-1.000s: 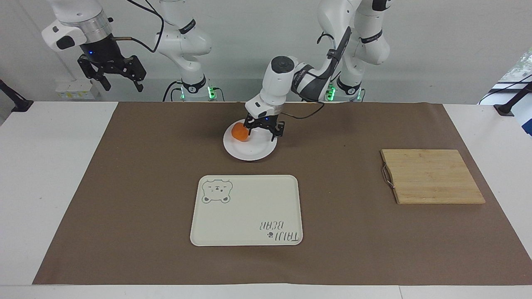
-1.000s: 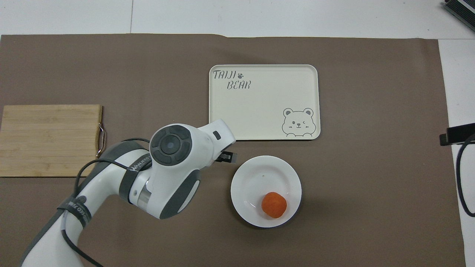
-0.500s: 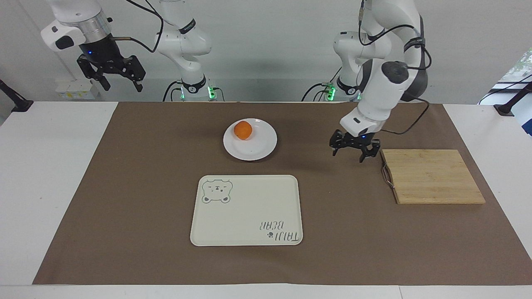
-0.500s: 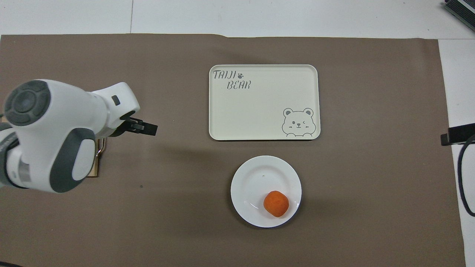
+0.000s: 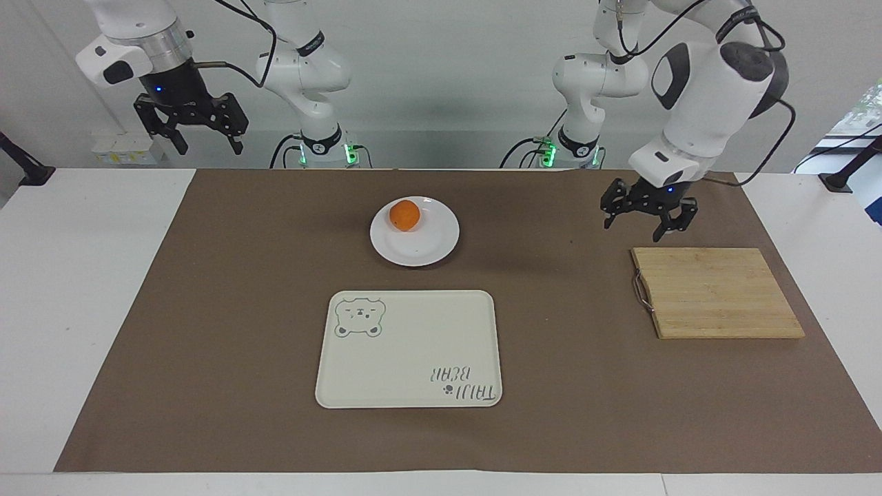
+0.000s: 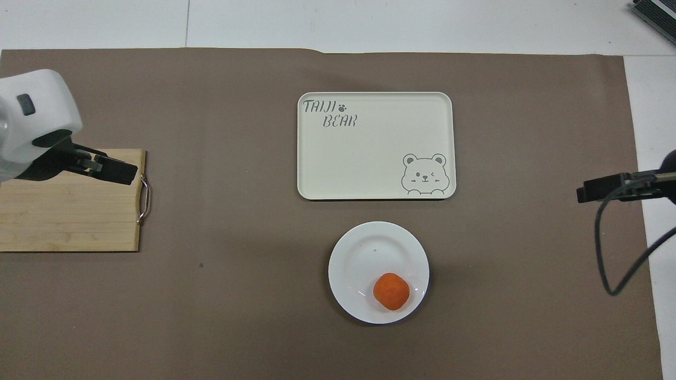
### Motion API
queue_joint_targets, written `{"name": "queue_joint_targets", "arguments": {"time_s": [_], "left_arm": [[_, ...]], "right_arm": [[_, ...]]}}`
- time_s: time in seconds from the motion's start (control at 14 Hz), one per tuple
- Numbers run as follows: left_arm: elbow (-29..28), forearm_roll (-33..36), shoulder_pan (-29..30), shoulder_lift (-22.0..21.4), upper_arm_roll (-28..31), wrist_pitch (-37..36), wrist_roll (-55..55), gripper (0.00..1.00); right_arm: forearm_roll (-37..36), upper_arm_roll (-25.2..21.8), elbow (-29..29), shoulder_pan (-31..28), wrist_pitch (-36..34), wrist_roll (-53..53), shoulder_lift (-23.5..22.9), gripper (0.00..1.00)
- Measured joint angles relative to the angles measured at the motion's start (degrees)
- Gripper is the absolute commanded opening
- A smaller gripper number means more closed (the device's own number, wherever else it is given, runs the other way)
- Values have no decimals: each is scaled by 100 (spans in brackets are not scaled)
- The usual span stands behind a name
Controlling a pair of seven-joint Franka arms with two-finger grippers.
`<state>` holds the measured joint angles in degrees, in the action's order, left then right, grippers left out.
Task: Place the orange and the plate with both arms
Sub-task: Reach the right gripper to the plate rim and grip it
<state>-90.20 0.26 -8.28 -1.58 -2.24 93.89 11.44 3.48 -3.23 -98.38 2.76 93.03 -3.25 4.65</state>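
Over cutting board (image 5: 716, 293) | left claw (image 5: 649, 222) wide open, empty | right claw (image 5: 194, 135) open, empty

Small orange (image 5: 404, 215) on round white plate (image 5: 431, 248), robot-side rim.

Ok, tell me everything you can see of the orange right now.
The orange is a small, round, bright-orange fruit with a matte skin. It sits on the glossy white plate, off-centre, in the part nearer the robots. It touches only the plate; neither gripper is near it. It looks whole and unmarked.
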Motion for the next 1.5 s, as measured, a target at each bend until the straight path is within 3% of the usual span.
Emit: {"name": "queue_joint_targets", "arguments": {"time_s": [0.36, 0.71, 1.07, 1.5], "left_arm": [[791, 53, 181, 195, 35, -867, 0, 100], [947, 52, 185, 550, -7, -895, -5, 100], [89, 52, 197, 162, -9, -324, -12, 100], [-92, 52, 197, -17, -23, -327, -12, 100]], "right_arm": [[915, 5, -1617, 93, 1353, -241, -228, 100], [1719, 12, -2854, 531, 2055, -385, -296, 100], [2553, 9, -3502, 742, 2388, -772, -296, 100], [3300, 14, -4101, 1039, 2942, -1197, -295, 100]]}}
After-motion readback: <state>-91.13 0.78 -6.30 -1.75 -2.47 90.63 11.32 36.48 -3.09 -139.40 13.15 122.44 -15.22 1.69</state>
